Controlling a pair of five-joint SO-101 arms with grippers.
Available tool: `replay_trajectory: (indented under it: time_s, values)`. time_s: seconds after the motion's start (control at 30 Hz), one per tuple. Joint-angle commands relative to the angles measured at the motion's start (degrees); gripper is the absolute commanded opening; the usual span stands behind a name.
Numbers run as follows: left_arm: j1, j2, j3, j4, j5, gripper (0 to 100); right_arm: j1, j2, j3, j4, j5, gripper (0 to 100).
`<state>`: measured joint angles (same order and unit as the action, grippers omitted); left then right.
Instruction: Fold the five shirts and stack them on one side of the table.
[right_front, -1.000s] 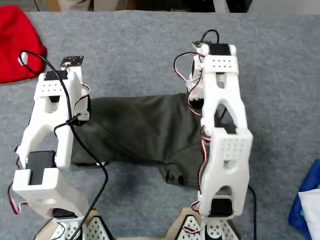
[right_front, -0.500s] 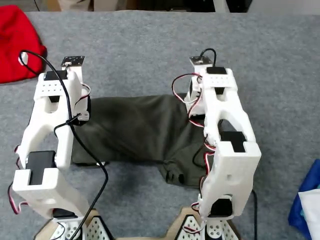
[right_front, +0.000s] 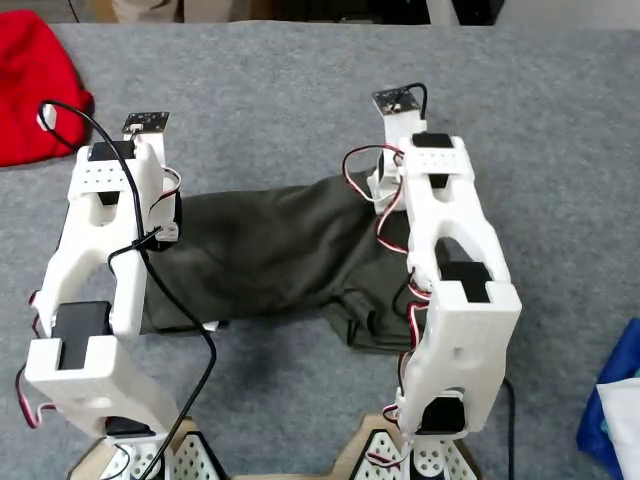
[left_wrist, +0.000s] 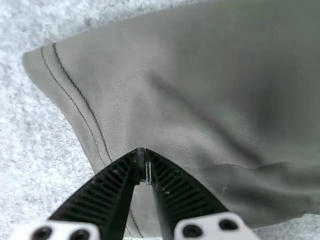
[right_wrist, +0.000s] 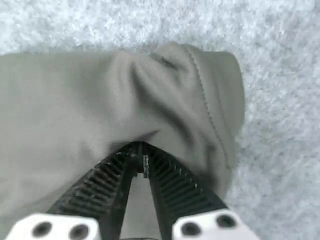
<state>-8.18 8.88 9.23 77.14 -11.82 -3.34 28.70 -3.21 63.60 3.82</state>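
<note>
We see olive shirt (right_front: 270, 250), fine-knit, rumpled, on fuzzy grey table (right_front: 300, 100) | left gripper (left_wrist: 142, 166) closed and empty above shirt near stitched hem | right gripper (right_wrist: 142, 161) pinching bunched fold

Rumpled olive shirt (right_front: 270, 250) lies on grey table (right_front: 560, 120).

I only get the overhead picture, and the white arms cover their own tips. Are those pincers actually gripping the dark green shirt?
Observer: No for the left one. Its wrist view shows the left gripper closed, holding nothing, above the olive shirt beside a double-stitched hem.
Operator: And the other arm?
Observer: The right gripper is closed on the shirt, where the cloth bunches into a raised fold.
Operator: Is that near an edge?
Observer: Yes, a stitched edge curls just beyond its tips, with the grey table covering past it.
</note>
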Motion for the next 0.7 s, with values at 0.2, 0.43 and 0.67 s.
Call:
replay_trajectory:
  time_s: [0.2, 0.43, 0.67]
  values:
    - [-1.14, -0.13, 0.18, -7.03, 0.09, 2, -1.54, -16.92, 0.40, 9.49, 3.25, 0.5]
    - [-4.13, 2.86, 0.70, -13.54, 0.18, 2, -1.45, -25.27, 11.03, 0.70, 3.34, 0.5]
    - [-7.47, 15.16, -9.85, -17.14, 0.26, 2, -1.27, -25.71, 15.43, -3.43, 3.34, 0.5]
